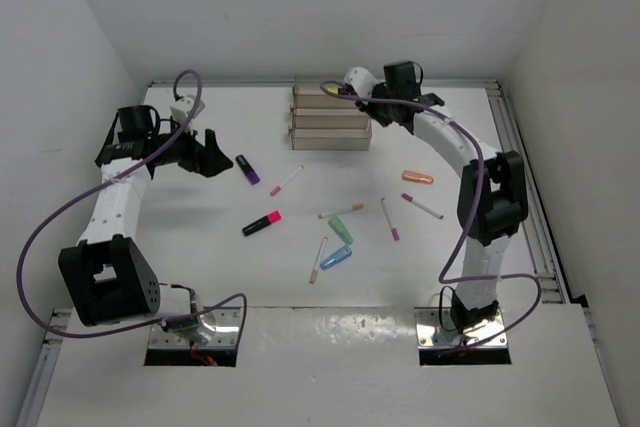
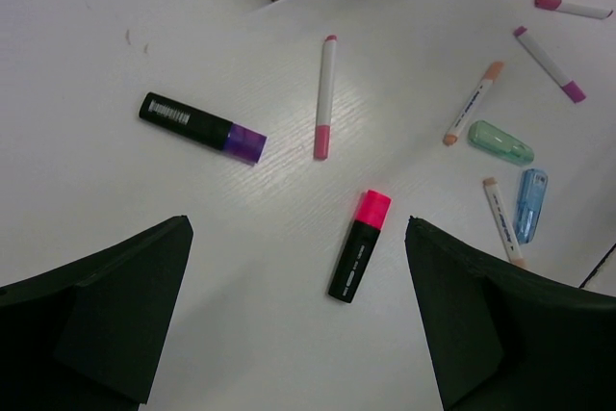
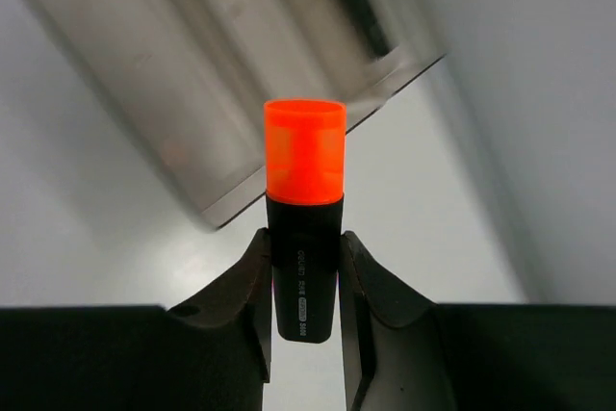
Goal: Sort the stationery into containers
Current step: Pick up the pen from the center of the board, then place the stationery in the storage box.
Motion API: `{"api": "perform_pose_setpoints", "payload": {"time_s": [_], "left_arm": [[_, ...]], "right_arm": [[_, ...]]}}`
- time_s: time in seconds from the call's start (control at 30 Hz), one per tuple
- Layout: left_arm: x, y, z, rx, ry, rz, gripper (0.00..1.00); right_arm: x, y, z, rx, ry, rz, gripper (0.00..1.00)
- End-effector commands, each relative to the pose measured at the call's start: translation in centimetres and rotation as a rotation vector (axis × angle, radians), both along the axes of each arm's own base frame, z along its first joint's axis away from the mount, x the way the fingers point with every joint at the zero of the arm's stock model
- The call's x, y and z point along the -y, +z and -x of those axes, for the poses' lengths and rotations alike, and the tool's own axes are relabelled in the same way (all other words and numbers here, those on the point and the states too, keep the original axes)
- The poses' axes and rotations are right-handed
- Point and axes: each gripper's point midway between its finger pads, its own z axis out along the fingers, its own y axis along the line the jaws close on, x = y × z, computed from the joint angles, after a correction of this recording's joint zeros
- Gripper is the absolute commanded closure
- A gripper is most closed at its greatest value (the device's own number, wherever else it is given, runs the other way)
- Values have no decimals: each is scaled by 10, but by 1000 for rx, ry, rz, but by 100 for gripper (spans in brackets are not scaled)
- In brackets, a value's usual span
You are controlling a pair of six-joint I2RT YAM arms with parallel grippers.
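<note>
Right end effector [image 3: 304, 252] clamped on the black body of the orange-capped highlighter [image 3: 305, 166], cap pointing out, at the edge of the clear trays [image 3: 144, 55]. Left end effector [image 2: 296, 228] spread wide above the surface [image 2: 87, 36]. Pink-capped highlighter [image 2: 359, 247] and purple-capped highlighter [image 2: 202, 127] lie below it, pens [image 2: 325, 98] scattered beyond.

This looks like a robotics lab test cell, not a lived-in room. A flat white bench [image 1: 200, 267] is boxed in on three sides by plain white panel walls [image 1: 300, 7], and a silver metal rail [image 1: 526, 177] runs along its right edge. Two white-and-black jointed robot arms, left [image 1: 112, 212] and right [image 1: 480, 202], are bolted to bare metal plates [image 1: 195, 335] at the near edge. Loose purple cables [image 1: 20, 267] loop from them in the open.
</note>
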Motion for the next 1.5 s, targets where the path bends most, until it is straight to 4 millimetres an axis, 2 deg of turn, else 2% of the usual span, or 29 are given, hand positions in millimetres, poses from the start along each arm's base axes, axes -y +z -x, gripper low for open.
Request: {"api": "perform_pose_setpoints", "payload": {"time_s": [0.0, 0.07, 0.1, 0.13, 0.17, 0.2, 0.23, 0.27, 0.3, 0.33, 0.37, 0.4, 0.47, 0.6, 0.73, 0.8, 0.83, 0.97, 1.07, 1.2, 1.3, 1.37, 1.47], "left_arm": [[0, 15, -6, 84, -12, 19, 0], [0, 15, -8, 89, -10, 25, 0], [2, 16, -9, 90, -13, 28, 0], [1, 16, -10, 87, -8, 34, 0], [2, 15, -12, 87, -11, 40, 0], [3, 13, -12, 85, -16, 45, 0], [4, 12, -12, 80, -17, 52, 0], [4, 9, -13, 77, -17, 52, 0], [5, 6, -12, 70, -18, 56, 0], [4, 5, -14, 68, -11, 54, 0], [4, 4, -14, 68, -11, 57, 0], [4, 1, -13, 60, -11, 61, 0], [4, 0, -14, 66, -12, 61, 0], [4, -6, -17, 55, -7, 73, 0], [4, -6, -19, 51, -10, 73, 0], [3, -7, -20, 52, -9, 72, 0], [3, -7, -20, 51, -10, 74, 0], [3, -9, -20, 44, -9, 75, 0], [3, -10, -21, 41, -7, 76, 0], [2, -8, -22, 48, -5, 68, 0], [-1, -7, -23, 55, -1, 51, 1], [-9, -9, -29, 64, 26, -5, 1], [-29, -15, -42, 22, 134, -81, 6]], "right_arm": [[-18, 66, -67, 397, 162, 87, 100], [-29, 90, -92, 532, 204, 99, 100], [-33, 72, -105, 530, 214, 108, 100], [-36, 77, -117, 573, 225, 122, 100], [-41, 101, -132, 640, 223, 118, 100], [-45, 76, -145, 628, 238, 132, 100], [-48, 102, -160, 703, 231, 126, 100], [-51, 103, -168, 724, 240, 126, 100], [-55, 77, -178, 705, 249, 133, 100], [-59, 96, -186, 757, 249, 125, 100], [-64, 93, -188, 762, 275, 115, 100], [-67, 75, -192, 748, 293, 127, 100], [-70, 68, -193, 754, 312, 133, 100], [-73, 37, -189, 709, 345, 153, 100], [-72, 23, -190, 693, 343, 156, 98], [-72, 20, -190, 688, 341, 152, 87], [-73, 18, -190, 685, 345, 150, 76], [-74, 13, -188, 668, 363, 143, 47], [-75, 15, -188, 673, 360, 137, 38], [-76, 17, -187, 675, 363, 136, 37], [-76, 29, -185, 686, 342, 107, 38], [-71, 44, -178, 675, 303, 80, 38], [-65, 73, -155, 613, 189, -29, 41]]}}
